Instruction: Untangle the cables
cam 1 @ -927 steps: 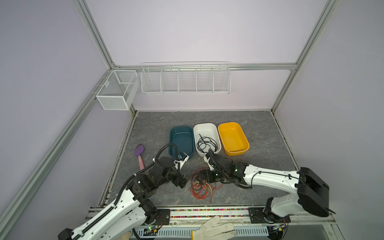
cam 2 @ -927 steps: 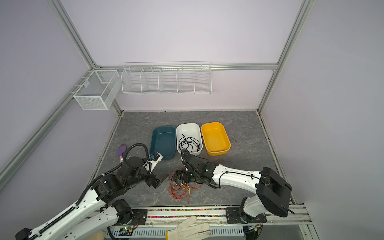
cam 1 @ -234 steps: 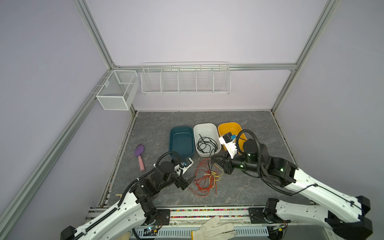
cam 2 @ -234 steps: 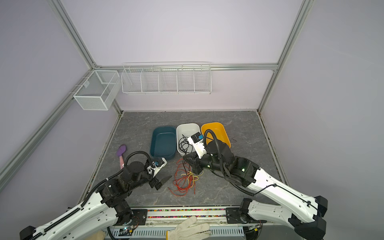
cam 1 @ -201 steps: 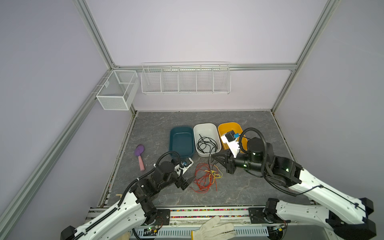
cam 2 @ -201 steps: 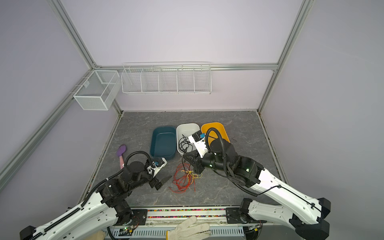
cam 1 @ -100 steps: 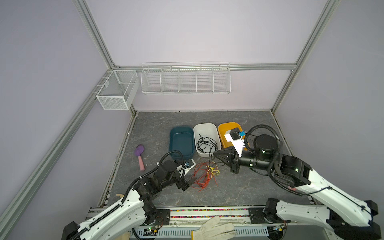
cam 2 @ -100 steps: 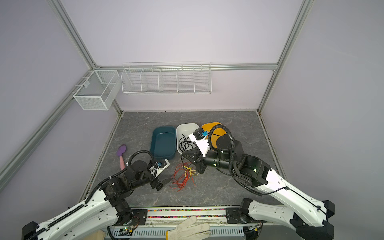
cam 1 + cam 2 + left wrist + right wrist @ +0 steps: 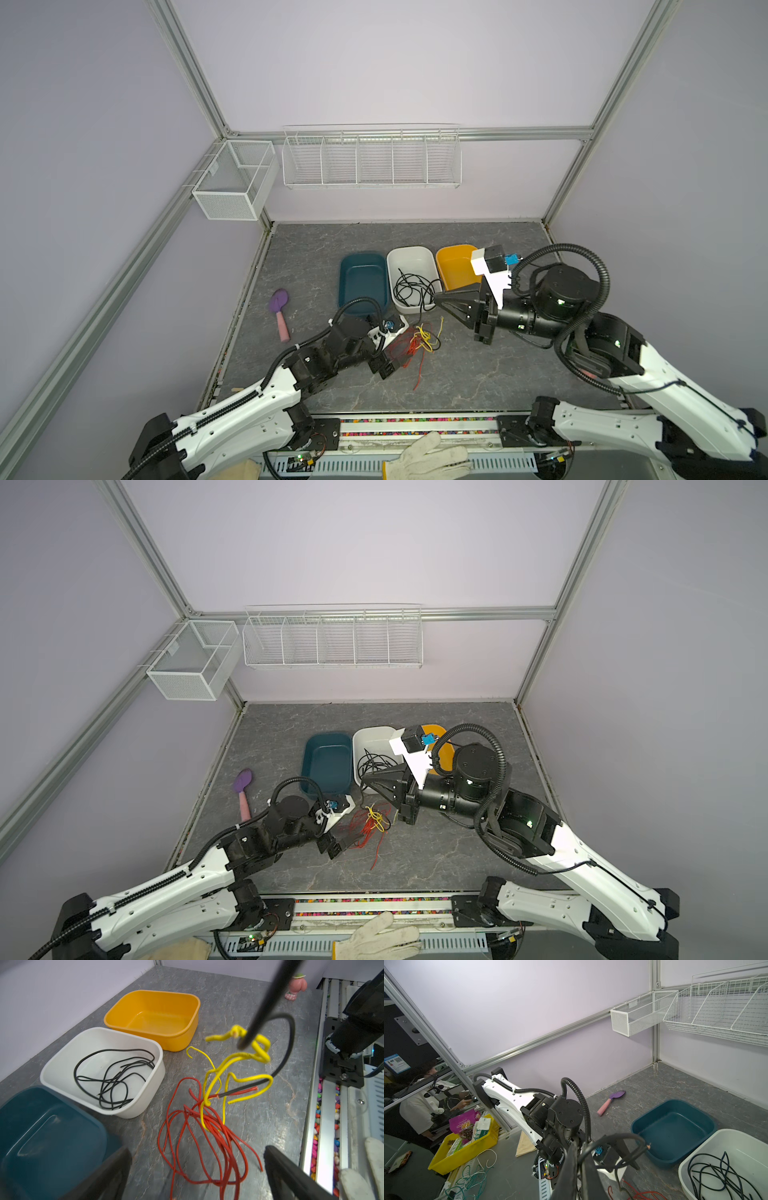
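Pale lilac walls and aluminium framing enclose a grey marbled tabletop (image 9: pixel 478 374). A long white wire basket (image 9: pixel 370 162) and a small white mesh box (image 9: pixel 235 183) hang on the walls. Three plastic tubs sit in a row mid-table in both top views: a teal tub (image 9: pixel 361 282), a white tub (image 9: pixel 409 254) and an orange tub (image 9: pixel 455 262). Several thin black cables (image 9: pixel 409 289) lie coiled inside the white one.

Just in front of the tubs, a tangle of thin red cables (image 9: pixel 405 347) sprawls on the tabletop, and a kinked yellow cable (image 9: pixel 424 334) rises out of it. The right gripper (image 9: pixel 438 297) hovers above the white tub's front rim, its jaws pressed together on a single black cable (image 9: pixel 293 1030). That cable loops out from between the fingers. In the left wrist view the yellow cable is hooked over it close to the tip, with its upper loops lifted off the table.

The left gripper (image 9: pixel 386 365) sits low at the near-left edge of the red tangle. Its jaws are spread fully wide and grip nothing, and the red cables lie below them. A purple spoon with a pink handle (image 9: pixel 279 301) lies well apart to the left, near the wall. A white work glove (image 9: pixel 424 457) rests on the front rail.
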Controlling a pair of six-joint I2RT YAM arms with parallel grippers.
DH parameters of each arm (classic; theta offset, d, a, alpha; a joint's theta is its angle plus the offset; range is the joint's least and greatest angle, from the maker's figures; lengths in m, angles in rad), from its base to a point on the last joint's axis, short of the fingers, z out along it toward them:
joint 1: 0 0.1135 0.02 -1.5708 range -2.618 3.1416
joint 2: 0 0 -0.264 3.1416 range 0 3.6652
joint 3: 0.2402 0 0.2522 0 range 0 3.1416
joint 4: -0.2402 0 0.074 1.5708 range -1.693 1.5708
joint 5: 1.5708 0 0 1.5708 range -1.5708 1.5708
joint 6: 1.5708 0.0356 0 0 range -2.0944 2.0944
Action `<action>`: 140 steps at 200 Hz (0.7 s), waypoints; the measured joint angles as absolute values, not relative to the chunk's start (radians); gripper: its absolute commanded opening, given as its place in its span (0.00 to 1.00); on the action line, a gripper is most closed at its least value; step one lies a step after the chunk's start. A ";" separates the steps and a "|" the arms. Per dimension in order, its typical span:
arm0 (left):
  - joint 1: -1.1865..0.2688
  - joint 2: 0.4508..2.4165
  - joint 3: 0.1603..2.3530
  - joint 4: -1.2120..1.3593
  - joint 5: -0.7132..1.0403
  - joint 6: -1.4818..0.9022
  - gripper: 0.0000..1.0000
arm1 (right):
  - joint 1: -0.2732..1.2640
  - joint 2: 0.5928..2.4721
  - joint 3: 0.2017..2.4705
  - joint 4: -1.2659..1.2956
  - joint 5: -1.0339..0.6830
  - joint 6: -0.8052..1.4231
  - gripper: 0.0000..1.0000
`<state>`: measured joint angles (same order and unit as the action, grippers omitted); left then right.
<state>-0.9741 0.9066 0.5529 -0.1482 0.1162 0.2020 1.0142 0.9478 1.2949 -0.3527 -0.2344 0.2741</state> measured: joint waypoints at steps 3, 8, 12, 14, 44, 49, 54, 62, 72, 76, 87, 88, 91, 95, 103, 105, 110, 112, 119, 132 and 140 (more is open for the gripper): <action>-0.980 0.917 0.553 -0.136 0.111 0.200 1.00 | 1.014 0.948 1.296 -0.353 -0.236 0.276 0.07; -0.992 0.937 0.554 -0.113 0.105 0.197 1.00 | 1.014 0.948 1.298 -0.353 -0.238 0.277 0.07; -1.001 0.952 0.554 -0.096 0.099 0.195 1.00 | 1.014 0.948 1.300 -0.353 -0.241 0.277 0.07; -1.005 0.962 0.554 -0.086 0.096 0.194 1.00 | 1.014 0.948 1.301 -0.353 -0.241 0.277 0.07; -1.050 1.082 0.552 0.049 0.045 0.175 1.00 | 1.014 0.946 1.328 -0.350 -0.256 0.284 0.07; -1.053 1.097 0.551 0.073 0.041 0.169 1.00 | 1.014 0.945 1.331 -0.350 -0.257 0.286 0.07; -1.056 1.114 0.550 0.099 0.031 0.164 1.00 | 1.014 0.945 1.335 -0.350 -0.260 0.287 0.07; -1.058 1.135 0.546 0.141 0.020 0.155 1.00 | 1.014 0.944 1.340 -0.349 -0.262 0.289 0.07; -1.061 1.156 0.539 0.191 0.005 0.144 1.00 | 1.014 0.944 1.345 -0.348 -0.264 0.292 0.07; -1.061 1.165 0.535 0.212 -0.001 0.140 1.00 | 1.014 0.944 1.347 -0.348 -0.264 0.292 0.07; -1.062 1.188 0.524 0.260 -0.017 0.131 1.00 | 1.014 0.944 1.352 -0.348 -0.264 0.295 0.07; -1.062 1.189 0.523 0.262 -0.018 0.130 1.00 | 1.014 0.944 1.353 -0.349 -0.264 0.295 0.07; -1.062 1.194 0.519 0.273 -0.022 0.127 1.00 | 1.014 0.944 1.354 -0.349 -0.264 0.296 0.07; -1.062 1.202 0.515 0.289 -0.028 0.124 1.00 | 1.014 0.944 1.356 -0.350 -0.264 0.296 0.07; -1.063 1.215 0.504 0.318 -0.038 0.116 1.00 | 1.014 0.944 1.361 -0.350 -0.263 0.299 0.07; -1.063 1.218 0.501 0.324 -0.042 0.116 1.00 | 1.014 0.944 1.362 -0.350 -0.263 0.299 0.07; -1.063 1.226 0.494 0.342 -0.047 0.112 1.00 | 1.014 0.943 1.365 -0.350 -0.263 0.299 0.07; -1.063 1.229 0.491 0.349 -0.049 0.109 1.00 | 1.014 0.943 1.366 -0.350 -0.263 0.300 0.07; -1.063 1.240 0.479 0.374 -0.056 0.105 1.00 | 1.014 0.941 1.370 -0.352 -0.263 0.301 0.07; -1.065 1.262 0.457 0.421 -0.067 0.090 1.00 | 1.014 0.935 1.378 -0.354 -0.262 0.303 0.07; -1.067 1.276 0.445 0.445 -0.072 0.083 1.00 | 1.014 0.931 1.384 -0.355 -0.262 0.306 0.07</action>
